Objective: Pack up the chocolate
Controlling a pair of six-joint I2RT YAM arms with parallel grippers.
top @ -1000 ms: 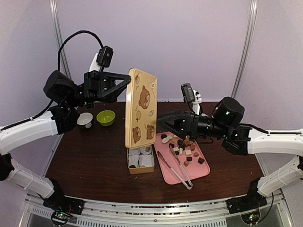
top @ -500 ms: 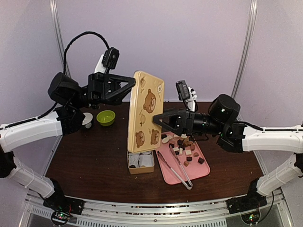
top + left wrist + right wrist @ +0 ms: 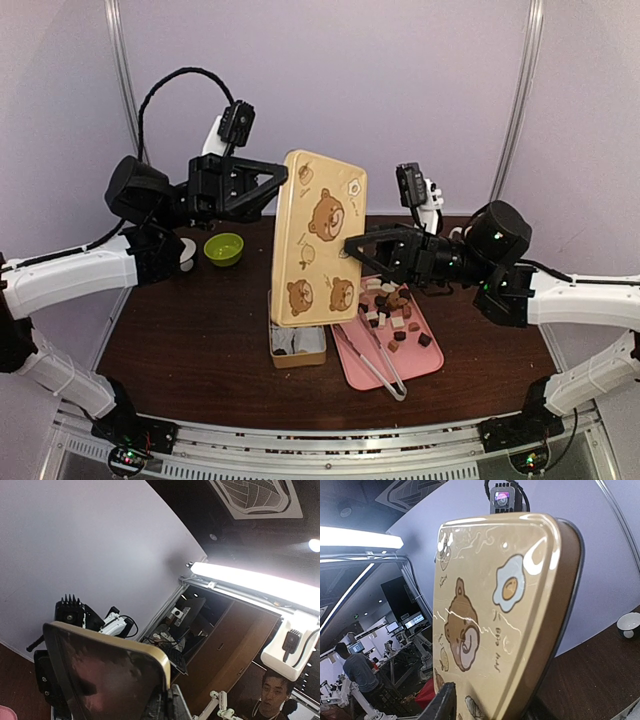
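From the top view, the left gripper (image 3: 278, 178) has its fingers clamped on the upper left edge of the bear-printed lid (image 3: 320, 235), which it holds upright and slightly tilted in mid-frame. The right gripper (image 3: 349, 243) meets the lid's right edge. Its fingers straddle that edge, but whether they press on it cannot be told. The lid hides the far part of the open box (image 3: 297, 360) on the counter (image 3: 200, 330) below it. White paper cups (image 3: 290, 341) line the part of the box that shows, and what sits in them is too small to make out. The chocolate (image 3: 392, 305) lies loose on the pink tray (image 3: 430, 362) right of the box, its far pieces partly covered by the right gripper. Metal tongs (image 3: 375, 360) lie across the tray's near side. At left, a green bowl (image 3: 223, 248) stands beside a white cup (image 3: 184, 255) that the left arm half hides.

In the left wrist view, the lid (image 3: 110, 680) shows its dark, shiny inner face. It is cut off by the lower edge, where the left fingers (image 3: 167, 707) are pinched together on its rim.

In the right wrist view, the lid (image 3: 495, 610) fills the frame with a bear and a fried egg. The small printed marks between them are not legible. One right finger (image 3: 442, 702) shows at the bottom in front of the lid, and the other behind its right edge. The white cup (image 3: 628, 624) sits at the far right.
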